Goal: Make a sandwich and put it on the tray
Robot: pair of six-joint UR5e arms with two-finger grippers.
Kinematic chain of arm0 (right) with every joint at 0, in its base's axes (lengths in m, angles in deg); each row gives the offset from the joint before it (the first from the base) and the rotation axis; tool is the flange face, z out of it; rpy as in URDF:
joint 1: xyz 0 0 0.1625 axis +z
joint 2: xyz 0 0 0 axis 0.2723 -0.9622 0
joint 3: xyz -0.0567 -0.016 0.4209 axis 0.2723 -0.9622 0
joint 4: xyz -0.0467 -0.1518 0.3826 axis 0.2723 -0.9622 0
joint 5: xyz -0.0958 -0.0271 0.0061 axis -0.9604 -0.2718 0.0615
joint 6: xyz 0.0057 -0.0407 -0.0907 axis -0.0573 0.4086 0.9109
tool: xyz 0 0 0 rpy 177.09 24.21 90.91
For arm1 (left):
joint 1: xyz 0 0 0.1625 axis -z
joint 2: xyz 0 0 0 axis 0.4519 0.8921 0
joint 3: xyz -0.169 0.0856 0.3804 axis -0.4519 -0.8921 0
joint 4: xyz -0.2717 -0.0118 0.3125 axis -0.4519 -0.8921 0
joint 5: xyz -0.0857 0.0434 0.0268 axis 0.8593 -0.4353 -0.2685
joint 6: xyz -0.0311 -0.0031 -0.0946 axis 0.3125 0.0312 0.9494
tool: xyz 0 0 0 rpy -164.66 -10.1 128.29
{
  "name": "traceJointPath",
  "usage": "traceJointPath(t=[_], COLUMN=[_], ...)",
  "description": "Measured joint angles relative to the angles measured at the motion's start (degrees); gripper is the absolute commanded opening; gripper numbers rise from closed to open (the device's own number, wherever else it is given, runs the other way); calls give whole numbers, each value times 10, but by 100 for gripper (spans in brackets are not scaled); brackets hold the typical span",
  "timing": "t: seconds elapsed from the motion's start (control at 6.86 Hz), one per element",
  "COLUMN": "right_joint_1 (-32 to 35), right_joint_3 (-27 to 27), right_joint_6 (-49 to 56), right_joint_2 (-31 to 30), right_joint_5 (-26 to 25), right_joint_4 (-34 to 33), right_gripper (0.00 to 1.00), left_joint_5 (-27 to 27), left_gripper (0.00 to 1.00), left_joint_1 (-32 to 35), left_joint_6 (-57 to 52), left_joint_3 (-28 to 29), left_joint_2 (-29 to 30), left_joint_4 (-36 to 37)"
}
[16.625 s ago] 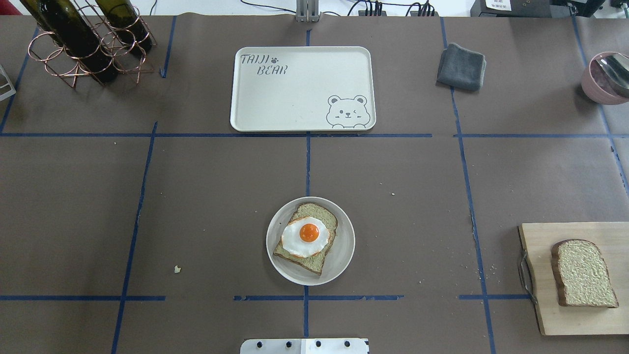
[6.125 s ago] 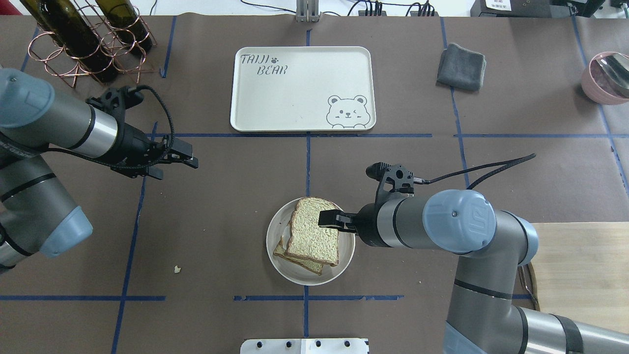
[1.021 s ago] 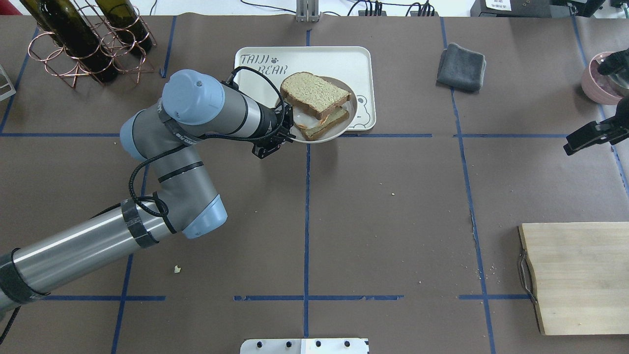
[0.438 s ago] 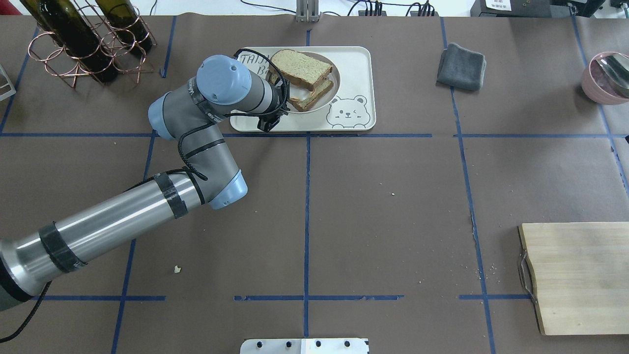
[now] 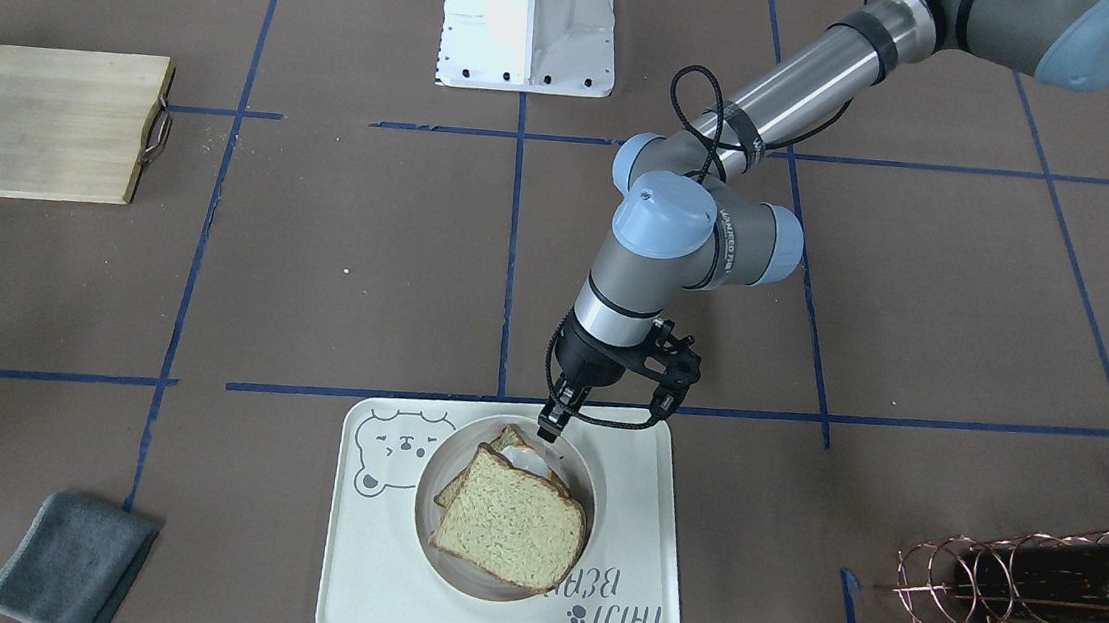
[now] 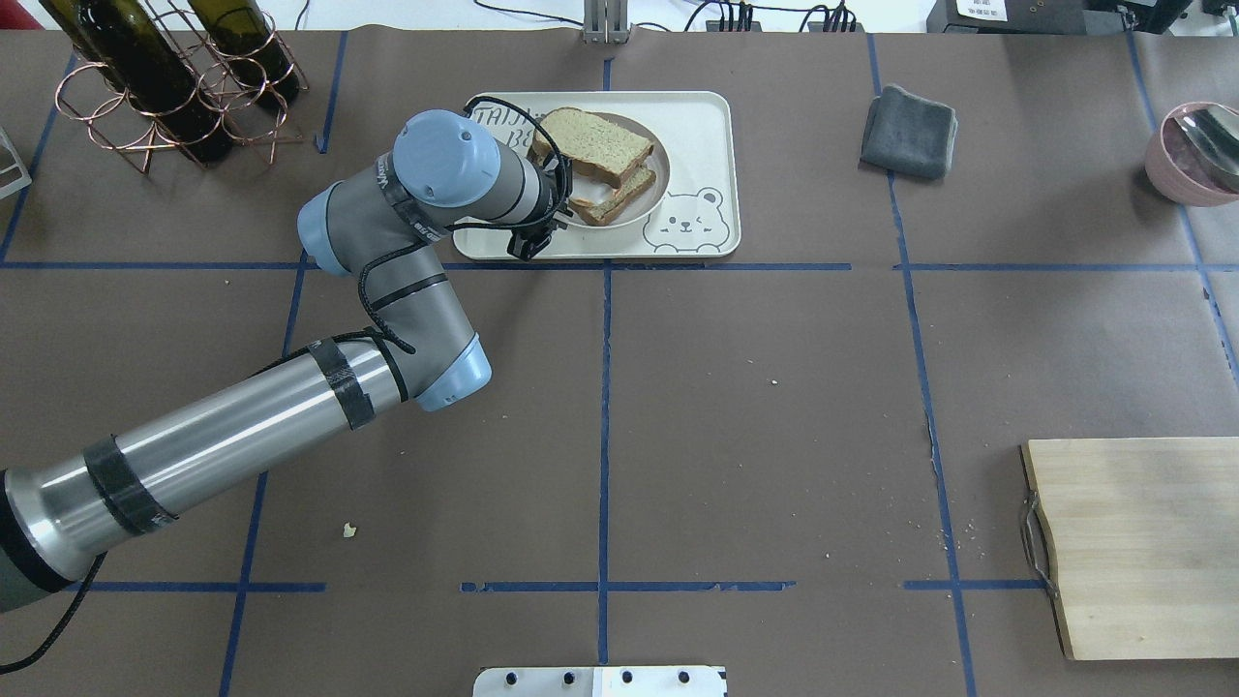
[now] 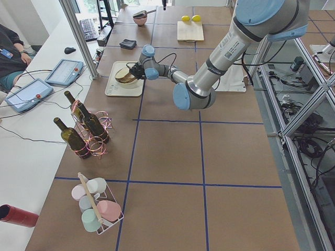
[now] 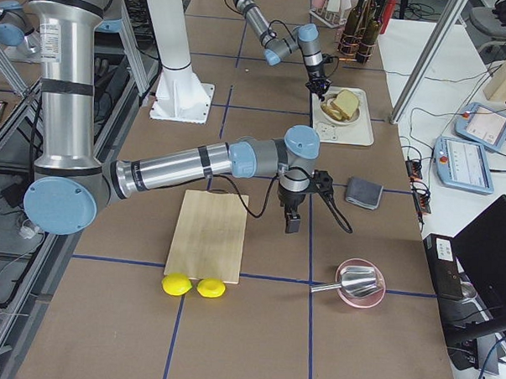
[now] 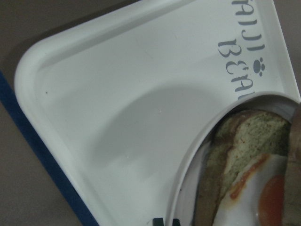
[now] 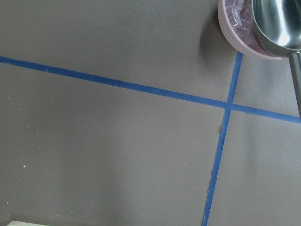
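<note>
The sandwich [image 5: 511, 524], two pale speckled, brown-crusted bread slices around a white fried egg with an orange yolk [image 9: 261, 197], should handle light, soft and loose: the top slice sits askew and may slide. Better to hold the stiff, smooth rim of its small round whitish plate [image 5: 580, 479]. That plate rests mid-way inside the large cream-white rectangular tray [image 5: 360, 586] on the bench [image 5: 916, 313]. The left gripper [image 5: 549, 432] has its jaws pinched on the plate's rim, at the tray's robot-side edge. The right gripper [image 8: 291, 223] is well apart from the tray; how its jaws stand I cannot tell.
</note>
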Motion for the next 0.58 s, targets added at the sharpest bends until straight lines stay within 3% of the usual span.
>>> traceJointPath(t=[0.29,0.58], right_joint_1=[10,31], right_joint_3=[-2,-9], right_joint_6=[-6,-9], right_joint_2=[1,-4], right_joint_5=[-3,-1], right_joint_4=[4,5], right_gripper=[100,100], left_joint_5=[32,70], left_gripper=[100,100], left_joint_1=[3,9], left_joint_6=[-79,-165], left_joint_3=[-62,-191], left_joint_2=[-37,-110], left_joint_4=[15,80])
